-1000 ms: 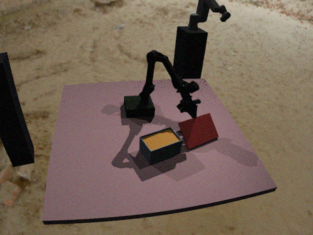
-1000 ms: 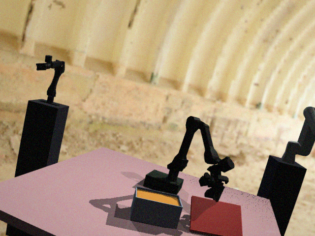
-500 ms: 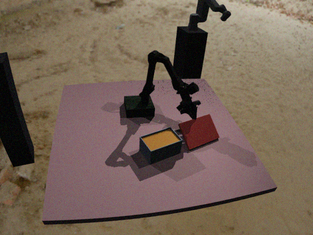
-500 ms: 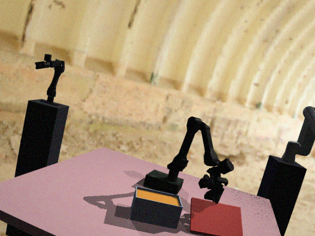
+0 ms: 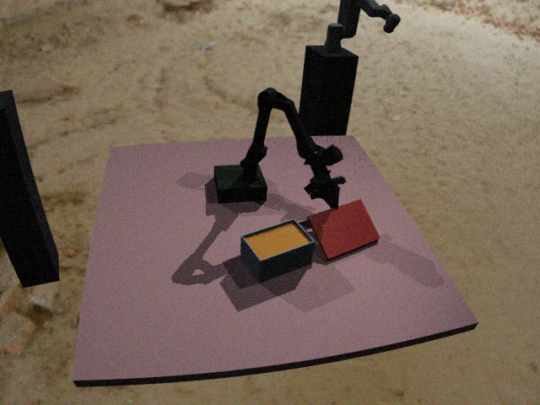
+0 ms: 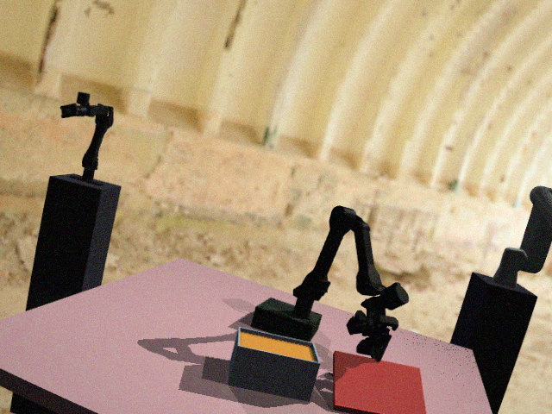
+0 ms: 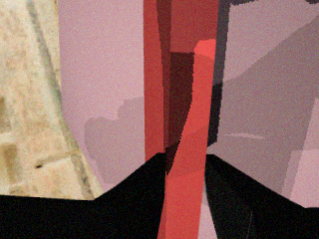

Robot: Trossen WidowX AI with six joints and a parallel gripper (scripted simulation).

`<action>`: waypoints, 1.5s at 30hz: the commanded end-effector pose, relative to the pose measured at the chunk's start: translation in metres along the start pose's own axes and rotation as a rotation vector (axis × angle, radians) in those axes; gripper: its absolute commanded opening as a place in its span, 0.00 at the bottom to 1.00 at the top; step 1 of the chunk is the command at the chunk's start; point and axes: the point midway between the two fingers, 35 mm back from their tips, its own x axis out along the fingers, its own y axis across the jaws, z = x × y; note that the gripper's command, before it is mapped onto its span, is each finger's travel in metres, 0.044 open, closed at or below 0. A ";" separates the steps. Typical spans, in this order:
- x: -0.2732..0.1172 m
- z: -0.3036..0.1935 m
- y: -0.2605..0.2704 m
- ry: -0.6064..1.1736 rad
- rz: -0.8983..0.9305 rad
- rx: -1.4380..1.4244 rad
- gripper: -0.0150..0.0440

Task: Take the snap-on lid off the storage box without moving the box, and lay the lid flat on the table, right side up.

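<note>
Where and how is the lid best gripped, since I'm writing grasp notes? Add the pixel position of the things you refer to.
By one edge wall, coming from above on the arm's side. The lid (image 5: 348, 233) (image 6: 378, 383) (image 7: 186, 199) is tilted with that edge raised, and the thin wall fits between the fingers, where the gripper (image 5: 336, 206) (image 6: 378, 358) (image 7: 184, 161) already holds it. The broad top probably offers little to pinch.

red lid (image 7: 185, 199) | edge between black jaws | pink tabletop (image 7: 105, 60) beyond

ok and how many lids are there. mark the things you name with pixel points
1: the red lid (image 5: 346, 233) (image 6: 379, 383) (image 7: 186, 199), tilted beside the open box (image 5: 285, 263) (image 6: 273, 372), one edge gripped in the hand (image 5: 335, 206) (image 6: 378, 358) (image 7: 184, 161). No other lid shows, though something small could be hidden behind the box.
</note>
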 end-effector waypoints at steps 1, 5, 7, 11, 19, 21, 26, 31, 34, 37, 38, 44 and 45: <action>0.004 0.003 -0.009 -0.010 -0.018 -0.006 0.25; 0.006 0.003 -0.012 -0.010 -0.018 -0.006 0.25; 0.007 0.003 -0.013 -0.010 -0.018 -0.006 0.25; 0.009 0.003 -0.016 -0.010 -0.018 -0.006 0.25; 0.013 0.003 -0.021 -0.010 -0.018 -0.006 0.25; 0.014 0.003 -0.022 -0.010 -0.018 -0.006 0.25; 0.014 0.002 -0.020 -0.007 -0.015 -0.006 0.30; 0.014 0.002 -0.019 -0.010 -0.018 -0.005 0.52; 0.014 0.002 -0.019 -0.010 -0.018 -0.005 0.65; 0.014 0.002 -0.019 -0.010 -0.018 -0.005 0.72; 0.013 0.001 -0.020 -0.010 -0.018 -0.005 0.76; 0.004 0.001 -0.028 -0.010 -0.019 -0.005 1.00; 0.002 0.001 -0.029 -0.010 -0.020 -0.005 1.00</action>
